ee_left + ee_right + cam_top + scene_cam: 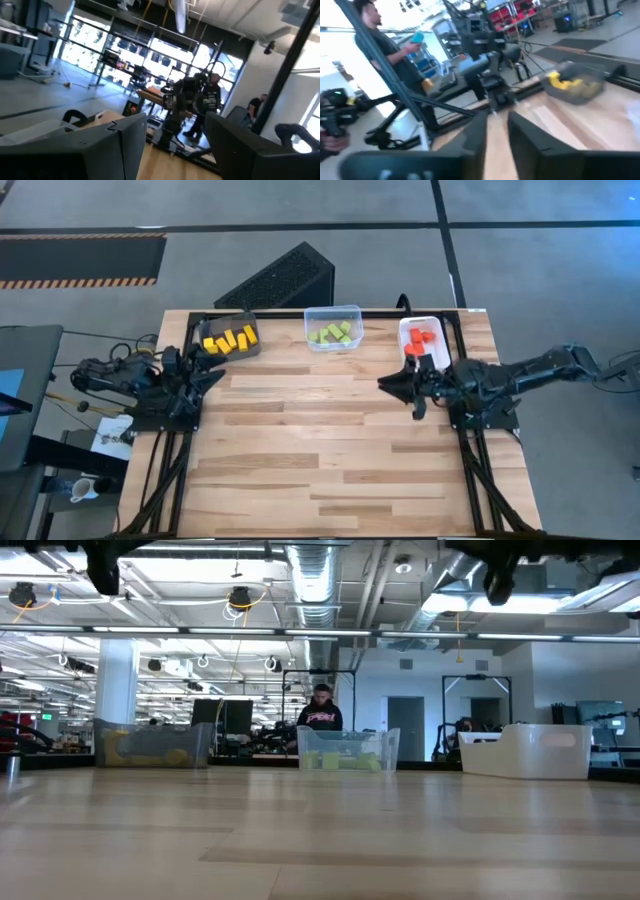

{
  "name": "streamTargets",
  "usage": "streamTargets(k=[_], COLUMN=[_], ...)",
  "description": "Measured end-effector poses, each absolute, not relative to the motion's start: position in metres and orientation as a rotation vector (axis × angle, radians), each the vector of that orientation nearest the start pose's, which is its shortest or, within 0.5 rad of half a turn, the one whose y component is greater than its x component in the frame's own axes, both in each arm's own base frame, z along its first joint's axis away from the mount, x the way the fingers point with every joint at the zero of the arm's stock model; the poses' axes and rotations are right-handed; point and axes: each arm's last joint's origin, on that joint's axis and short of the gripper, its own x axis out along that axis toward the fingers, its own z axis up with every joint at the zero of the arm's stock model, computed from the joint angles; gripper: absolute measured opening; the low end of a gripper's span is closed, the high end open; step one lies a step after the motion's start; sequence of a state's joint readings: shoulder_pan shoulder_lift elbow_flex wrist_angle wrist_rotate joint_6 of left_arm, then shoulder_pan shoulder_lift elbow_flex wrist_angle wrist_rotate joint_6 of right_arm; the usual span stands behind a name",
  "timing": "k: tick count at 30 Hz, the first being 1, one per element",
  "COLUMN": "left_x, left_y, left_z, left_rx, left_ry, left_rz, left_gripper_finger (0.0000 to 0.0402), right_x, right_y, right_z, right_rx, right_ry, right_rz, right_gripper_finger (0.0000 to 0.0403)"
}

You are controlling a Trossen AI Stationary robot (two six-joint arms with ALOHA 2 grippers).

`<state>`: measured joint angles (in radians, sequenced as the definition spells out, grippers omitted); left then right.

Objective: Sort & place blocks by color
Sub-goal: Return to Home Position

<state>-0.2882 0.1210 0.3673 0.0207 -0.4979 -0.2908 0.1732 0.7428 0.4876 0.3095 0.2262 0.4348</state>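
Yellow blocks [230, 339] lie in a dark bin [247, 351] at the table's far left. Light green blocks [334, 333] lie in a clear bin [352, 311] at the far middle. Red blocks [422, 340] lie in a white bin [404, 326] at the far right. My left gripper [216, 375] hovers open and empty near the dark bin, above the table's left side. My right gripper [386, 385] hovers empty on the near side of the white bin, its fingers a narrow gap apart [497, 135]. No block lies loose on the table.
The three bins stand in a row along the far edge, as the low view also shows: dark bin [150, 745], clear bin [347, 752], white bin [527, 750]. Bare wooden table top [320, 450] spreads between and in front of the arms. People stand in the room beyond.
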Motion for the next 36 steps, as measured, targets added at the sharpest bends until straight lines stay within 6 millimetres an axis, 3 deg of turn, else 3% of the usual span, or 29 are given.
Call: streamTargets(k=[7, 11, 15, 24, 29, 36], left_x=[0.072, 0.072, 0.074, 0.091, 0.094, 0.098], left_y=[-0.005, -0.005, -0.005, -0.01, -0.012, -0.014], left_z=[0.275, 0.272, 0.268, 0.22, 0.21, 0.195], left_rx=[-0.378, -0.368, -0.368, -0.403, -0.396, -0.389], left_ry=[-0.274, -0.25, -0.247, -0.191, -0.167, -0.203], left_rz=[0.243, 0.26, 0.288, 0.284, 0.236, 0.189], left_gripper_finger=[0.0179, 0.0154, 0.0114, 0.0007, 0.0001, 0.0], right_x=[0.156, 0.14, 0.129, 0.119, 0.12, 0.12], right_y=[-0.005, -0.013, -0.015, -0.015, -0.012, -0.004], right_z=[0.262, 0.253, 0.232, 0.193, 0.179, 0.184], right_rx=[0.373, 0.361, 0.372, 0.437, 0.297, 0.252], right_ry=[-0.03, -0.072, -0.089, -0.094, 0.015, -0.027], right_rz=[-0.009, -0.003, -0.018, -0.023, -0.002, 0.082], right_gripper_finger=[0.001, 0.0014, 0.0005, 0.0004, 0.0004, 0.0004])
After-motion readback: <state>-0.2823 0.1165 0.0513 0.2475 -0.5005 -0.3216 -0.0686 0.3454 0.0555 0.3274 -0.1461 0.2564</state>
